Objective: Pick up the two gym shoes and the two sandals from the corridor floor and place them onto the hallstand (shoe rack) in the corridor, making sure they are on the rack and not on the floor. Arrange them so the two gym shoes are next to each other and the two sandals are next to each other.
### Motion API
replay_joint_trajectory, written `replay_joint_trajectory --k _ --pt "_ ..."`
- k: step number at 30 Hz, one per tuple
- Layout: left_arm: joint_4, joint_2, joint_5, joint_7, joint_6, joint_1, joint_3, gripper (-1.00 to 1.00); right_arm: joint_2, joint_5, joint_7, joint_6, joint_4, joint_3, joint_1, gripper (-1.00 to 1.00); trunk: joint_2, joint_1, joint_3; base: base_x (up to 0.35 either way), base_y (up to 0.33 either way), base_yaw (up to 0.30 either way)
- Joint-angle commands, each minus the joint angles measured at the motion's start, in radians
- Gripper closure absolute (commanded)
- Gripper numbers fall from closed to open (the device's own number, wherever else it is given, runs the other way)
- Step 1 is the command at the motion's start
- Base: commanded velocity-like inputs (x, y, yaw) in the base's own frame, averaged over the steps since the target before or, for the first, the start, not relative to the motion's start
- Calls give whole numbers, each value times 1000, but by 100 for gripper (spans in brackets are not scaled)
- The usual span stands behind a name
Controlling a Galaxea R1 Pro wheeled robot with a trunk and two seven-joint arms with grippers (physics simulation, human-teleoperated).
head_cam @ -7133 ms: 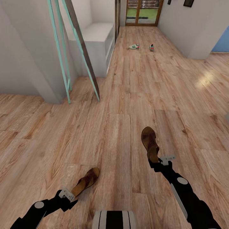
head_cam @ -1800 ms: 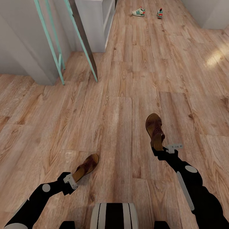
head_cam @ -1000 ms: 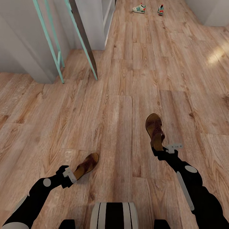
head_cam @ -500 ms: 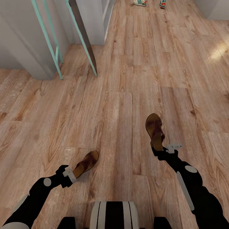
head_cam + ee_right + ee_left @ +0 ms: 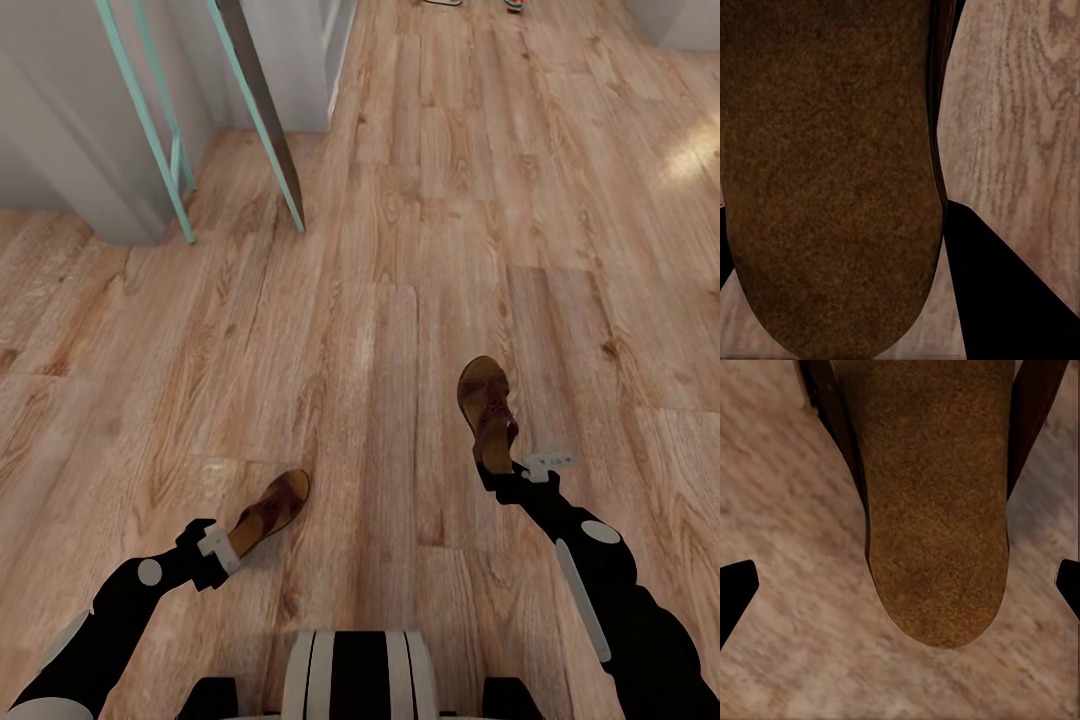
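Above floor (image 5: 400,200): right hand gripping sandal (image 5: 268,512) (image 5: 488,408).

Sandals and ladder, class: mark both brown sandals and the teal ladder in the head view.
Left sandal (image 5: 273,510), head view: on its straps, mid-shoe.
Right sandal (image 5: 486,408), head view: on the strap across the footbed.
Teal ladder (image 5: 150,140), head view: on the left teal rail.

Left gripper (image 5: 222,548) is open around one sandal (image 5: 270,511) at its heel, right gripper (image 5: 515,470) holds the other sandal (image 5: 486,409), further forward; both over the corridor floor (image 5: 400,250); ladder frame (image 5: 250,110) far left ahead, gym shoes (image 5: 478,3) far ahead
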Motion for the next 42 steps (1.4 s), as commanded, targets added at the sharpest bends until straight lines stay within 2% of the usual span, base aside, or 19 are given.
replay_joint_trajectory --k 1,9,16,22,42 --pt "-2 0 -2 -6 5 0 1 -100 0 -7 3 7 -1 -1 0 100 -1 0 -6 0 0 0" --pt "-3 -1 -2 -6 5 0 3 -100 1 -7 3 7 -1 -1 0 100 -2 4 -48 0 0 0" --pt "-4 2 -2 -6 5 0 7 -100 1 -7 3 7 -1 -1 0 100 -2 4 -53 0 0 0" --pt "-4 2 -2 -6 5 0 8 -100 1 -7 3 7 -1 -1 0 100 -4 7 -77 0 0 0" --pt "-3 4 -2 -6 5 0 7 -100 1 -7 3 7 -1 -1 0 100 -4 7 -78 0 0 0"
